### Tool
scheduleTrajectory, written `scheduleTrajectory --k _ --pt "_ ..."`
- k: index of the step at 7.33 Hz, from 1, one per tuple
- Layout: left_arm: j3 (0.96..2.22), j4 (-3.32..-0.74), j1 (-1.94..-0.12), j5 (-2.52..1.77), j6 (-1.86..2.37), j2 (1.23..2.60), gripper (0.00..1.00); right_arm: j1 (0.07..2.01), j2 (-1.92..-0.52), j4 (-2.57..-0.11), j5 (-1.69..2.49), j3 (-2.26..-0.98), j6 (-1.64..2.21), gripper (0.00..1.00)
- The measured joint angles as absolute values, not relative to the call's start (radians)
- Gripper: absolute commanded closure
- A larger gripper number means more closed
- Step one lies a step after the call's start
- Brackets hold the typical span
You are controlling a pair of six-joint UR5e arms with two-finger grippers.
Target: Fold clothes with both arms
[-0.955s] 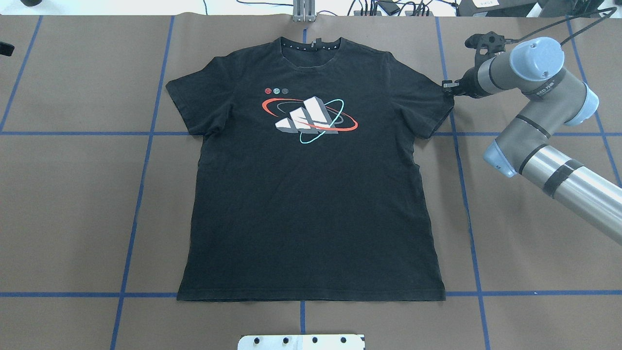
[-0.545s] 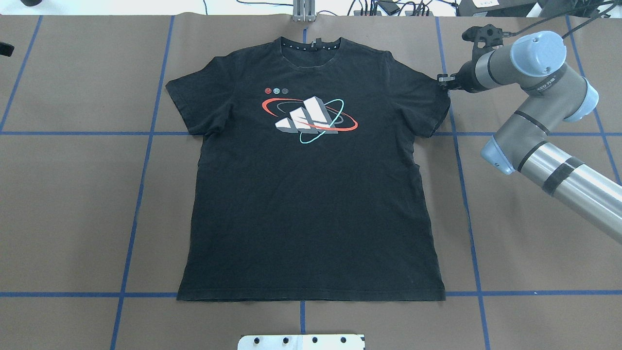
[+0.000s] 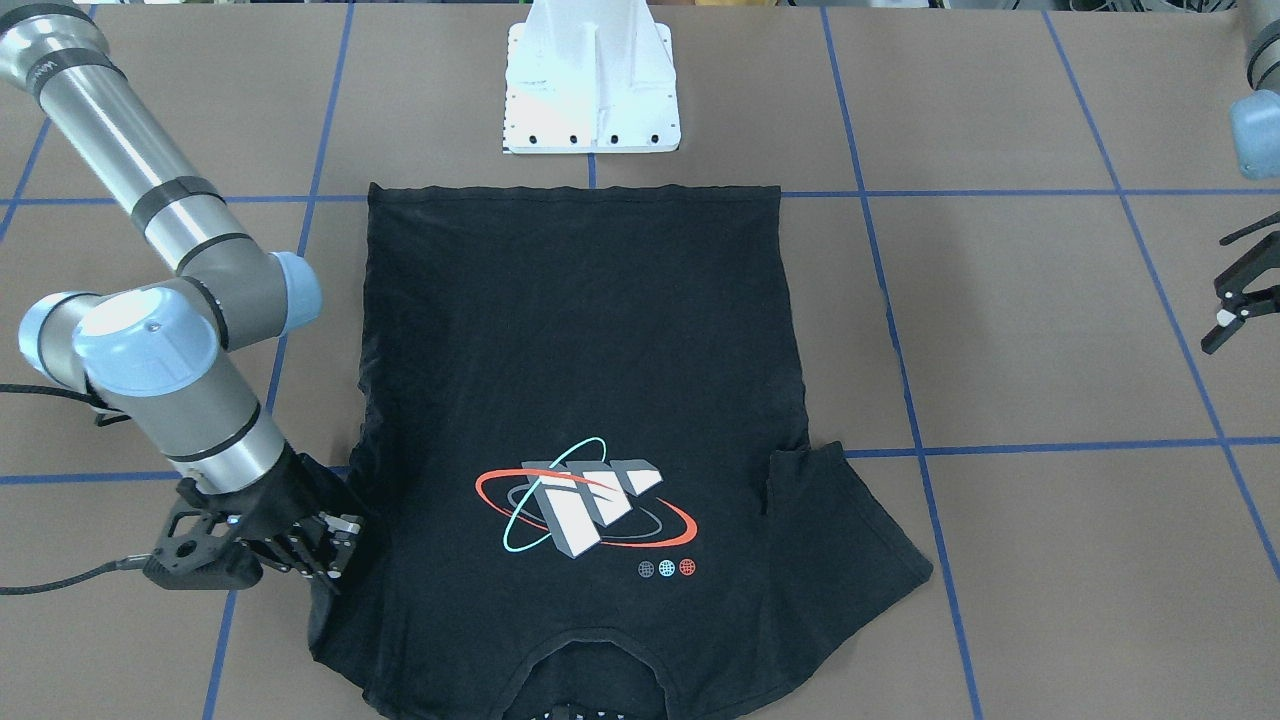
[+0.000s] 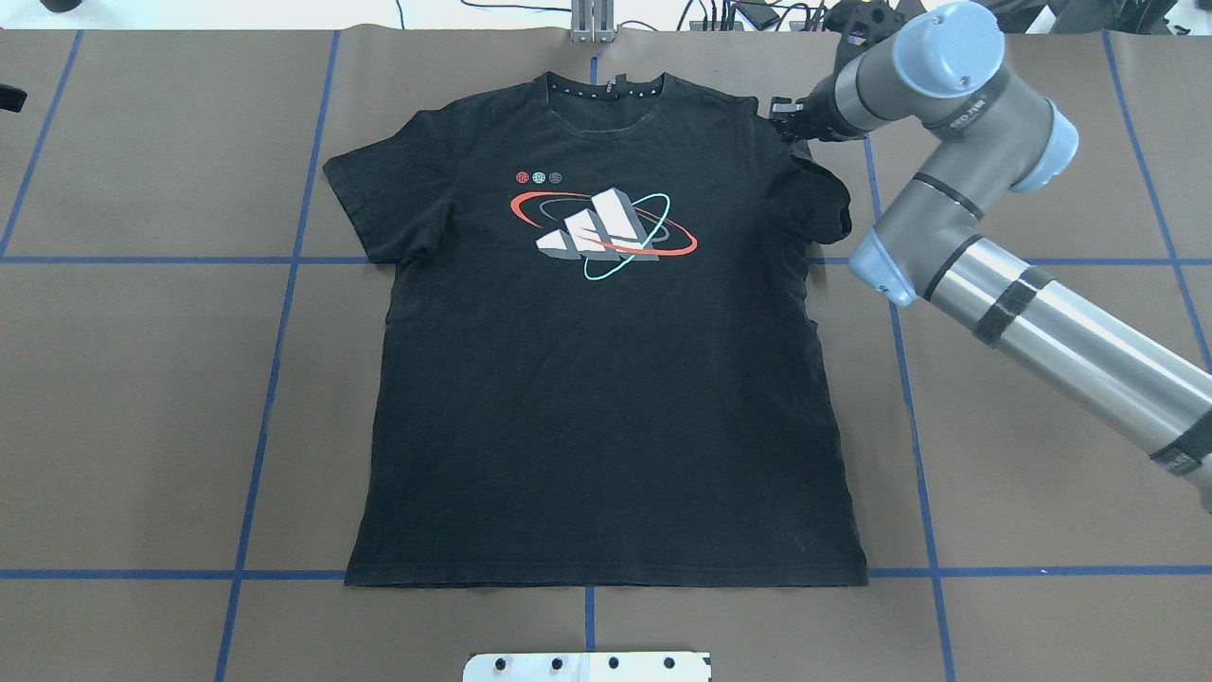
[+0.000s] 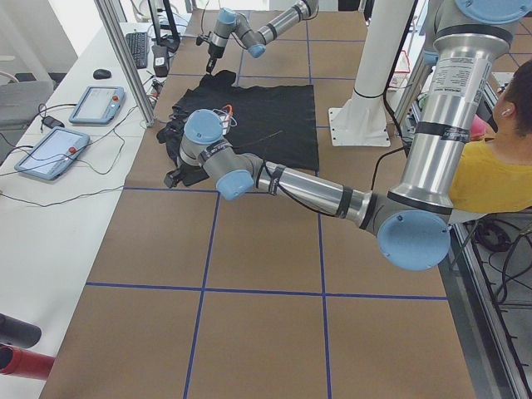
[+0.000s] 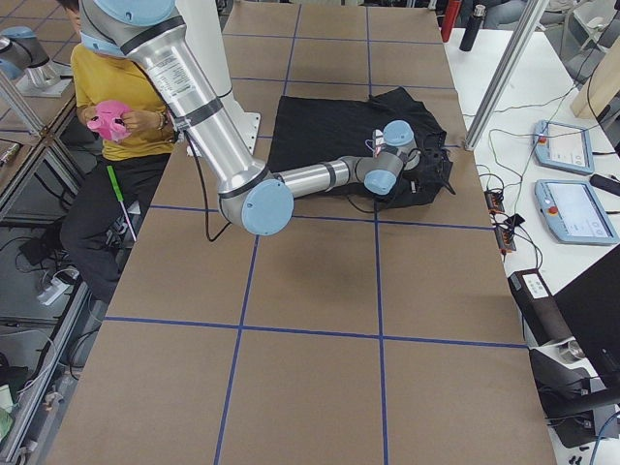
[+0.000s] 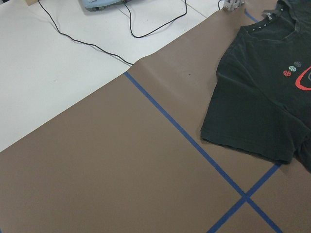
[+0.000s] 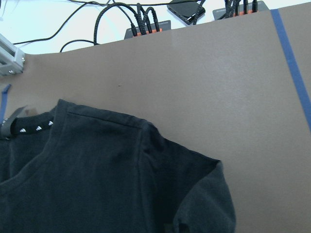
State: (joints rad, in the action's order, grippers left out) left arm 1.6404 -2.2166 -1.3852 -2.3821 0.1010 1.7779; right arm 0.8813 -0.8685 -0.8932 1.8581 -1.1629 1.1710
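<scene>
Here, early in the fold: pinches a sleeve [image 4: 819, 199] of the black T-shirt [image 4: 606, 398] in the closed right claw [image 4: 786, 116], with the body flat on the worktop [image 4: 142, 379] beyond its tips. Holds the left claw [image 3: 1222, 295] agape, empty, well apart. Next, probably: draw sleeve across chest.

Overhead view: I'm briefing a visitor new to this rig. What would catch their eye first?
A black T-shirt lies spread face up mid-table, its red, cyan and white graphic bright on the chest. The right gripper pinches its sleeve near the far edge, cloth bunched inward there. The left gripper hangs open, well clear of the other sleeve.
</scene>
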Motion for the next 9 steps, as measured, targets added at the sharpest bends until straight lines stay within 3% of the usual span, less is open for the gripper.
scheduleTrajectory --k 4,5,6,9 --pt "1.641 -2.217 -1.384 -2.382 0.112 1.778 0.00 0.767 -0.711 -1.018 1.697 -1.085 1.315 1.00" --pt "1.641 -2.217 -1.384 -2.382 0.113 1.778 0.00 0.751 -0.684 -1.018 1.670 -1.049 1.328 0.18" --pt "1.641 -2.217 -1.384 -2.382 0.113 1.778 0.00 0.741 -0.671 -1.018 1.655 -1.030 1.332 0.00" --pt "1.639 -2.216 -1.377 -2.379 0.145 1.794 0.00 0.750 -0.651 -1.038 1.666 -1.023 1.331 0.00"
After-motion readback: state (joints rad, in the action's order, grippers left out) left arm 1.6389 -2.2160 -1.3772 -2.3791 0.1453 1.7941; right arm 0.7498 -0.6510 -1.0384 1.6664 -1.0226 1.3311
